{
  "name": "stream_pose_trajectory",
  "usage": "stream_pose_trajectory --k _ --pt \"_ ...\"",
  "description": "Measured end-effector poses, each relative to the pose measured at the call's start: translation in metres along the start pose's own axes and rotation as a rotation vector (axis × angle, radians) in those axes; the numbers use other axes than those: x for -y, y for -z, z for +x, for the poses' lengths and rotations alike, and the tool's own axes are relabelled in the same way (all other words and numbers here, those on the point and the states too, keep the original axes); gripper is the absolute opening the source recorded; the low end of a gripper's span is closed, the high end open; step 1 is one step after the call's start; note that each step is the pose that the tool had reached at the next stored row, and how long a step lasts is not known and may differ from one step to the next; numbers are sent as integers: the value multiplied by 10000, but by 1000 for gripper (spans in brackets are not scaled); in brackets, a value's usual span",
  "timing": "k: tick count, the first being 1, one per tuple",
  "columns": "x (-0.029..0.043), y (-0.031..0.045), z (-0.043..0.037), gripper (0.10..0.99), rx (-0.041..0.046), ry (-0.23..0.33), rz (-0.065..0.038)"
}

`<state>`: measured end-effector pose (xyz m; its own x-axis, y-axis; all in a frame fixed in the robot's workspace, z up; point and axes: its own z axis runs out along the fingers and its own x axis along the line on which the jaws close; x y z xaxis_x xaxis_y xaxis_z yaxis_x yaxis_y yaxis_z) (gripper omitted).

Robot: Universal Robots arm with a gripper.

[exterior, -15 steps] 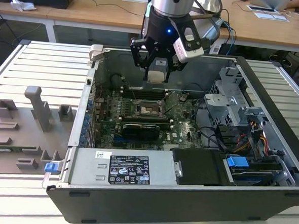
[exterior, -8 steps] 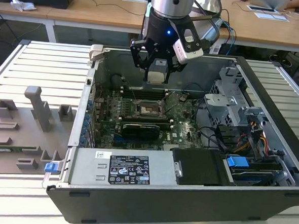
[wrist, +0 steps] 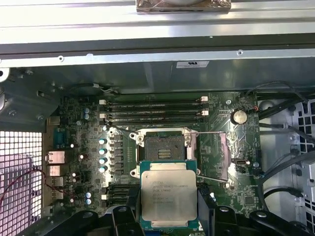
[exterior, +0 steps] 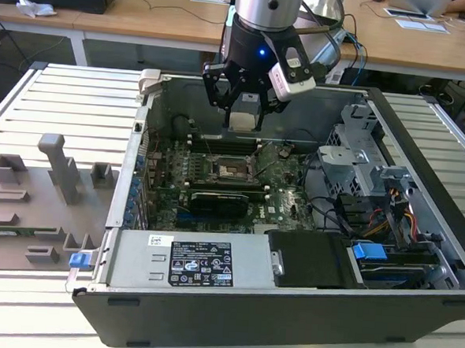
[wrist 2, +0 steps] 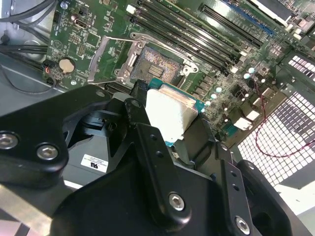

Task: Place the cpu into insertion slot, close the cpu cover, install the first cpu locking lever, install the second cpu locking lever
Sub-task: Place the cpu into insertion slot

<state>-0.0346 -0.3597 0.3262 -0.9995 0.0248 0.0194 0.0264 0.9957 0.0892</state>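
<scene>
My gripper (exterior: 244,118) hangs over the open computer case, shut on the cpu (exterior: 244,120), a flat square chip with a silvery top. In both wrist views the cpu (wrist: 169,195) (wrist 2: 167,114) sits between the black fingers (wrist: 132,199). It is held above the board and to one side of the insertion slot (wrist: 165,148) (wrist 2: 156,65), not touching it. The insertion slot (exterior: 234,170) is an open dark square recess with nothing in it. Beside it the cpu cover (wrist: 214,153) (wrist 2: 105,58) is swung open, and thin wire levers (wrist: 212,177) stand loose next to it.
Long black memory slots (wrist: 152,111) run beside the socket. A power supply box (exterior: 195,262) fills the case's front, with a drive cage (exterior: 359,162) and cables (exterior: 395,219) at the exterior view's right. A grey fixture plate (exterior: 41,202) lies outside the case at the left.
</scene>
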Motion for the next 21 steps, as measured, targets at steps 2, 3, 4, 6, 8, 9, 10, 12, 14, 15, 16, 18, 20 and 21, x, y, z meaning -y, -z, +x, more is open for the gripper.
stream_pose_trajectory --k 2,3,4,6,8,9,10,12,14,15,16,18,20,21 --pt "0 -6 0 545 0 0 0" --pt "1 -9 0 545 0 0 0" --pt "1 -12 0 545 0 0 0" --pt "2 -20 -1 545 0 0 0" --pt "3 -33 -1 545 0 0 -1" --pt "4 -39 -1 545 -1 0 1" --pt "4 -42 -1 545 -1 0 0" --pt "4 -48 -1 545 0 0 0" --pt "5 -51 -1 545 0 0 0" --pt "5 -54 -1 545 0 0 0" --pt "5 -57 -1 545 0 0 0" --pt "6 -64 -1 545 0 0 -2" --pt "6 -74 -2 545 0 0 -1" --pt "7 -80 -2 545 0 0 -1"
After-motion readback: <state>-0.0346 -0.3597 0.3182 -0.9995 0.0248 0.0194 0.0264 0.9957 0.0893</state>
